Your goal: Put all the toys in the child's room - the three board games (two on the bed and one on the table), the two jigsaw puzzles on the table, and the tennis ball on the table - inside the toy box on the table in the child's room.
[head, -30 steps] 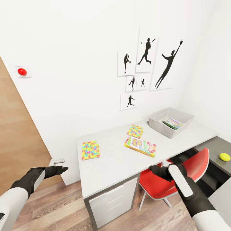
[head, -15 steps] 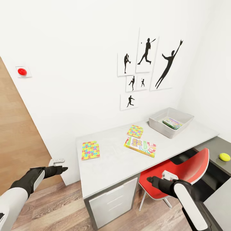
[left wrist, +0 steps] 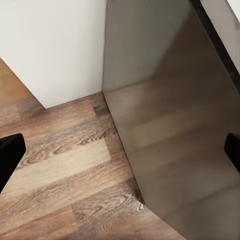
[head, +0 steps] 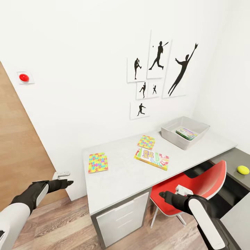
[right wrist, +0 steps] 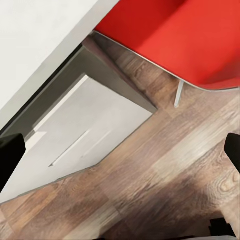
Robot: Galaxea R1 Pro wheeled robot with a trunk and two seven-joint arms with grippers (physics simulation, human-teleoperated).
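On the light grey table [head: 121, 180] lie two jigsaw puzzles [head: 98, 162] [head: 146, 142] and the Skip-Bo board game [head: 152, 158]. The toy box [head: 170, 133] stands at the table's far right end with another printed game box [head: 186, 133] inside. The tennis ball [head: 242, 169] rests on the dark grey lower section. My left gripper [head: 66, 182] [left wrist: 120, 155] hangs open left of the table, over the floor. My right gripper [head: 163, 195] [right wrist: 120, 155] is open and empty, below the table's front edge by the chair. The bed is out of view.
A red chair [head: 199, 185] is tucked under the table on the right, close to my right arm. Grey drawer fronts [head: 121, 218] [right wrist: 85, 135] sit under the table's near end. A wooden door [head: 17, 146] stands at the left, and wood-plank floor [head: 62, 225] lies in front.
My right arm has dropped from the table's front edge to a lower spot in front of the red chair. The left arm and the toys have stayed put.
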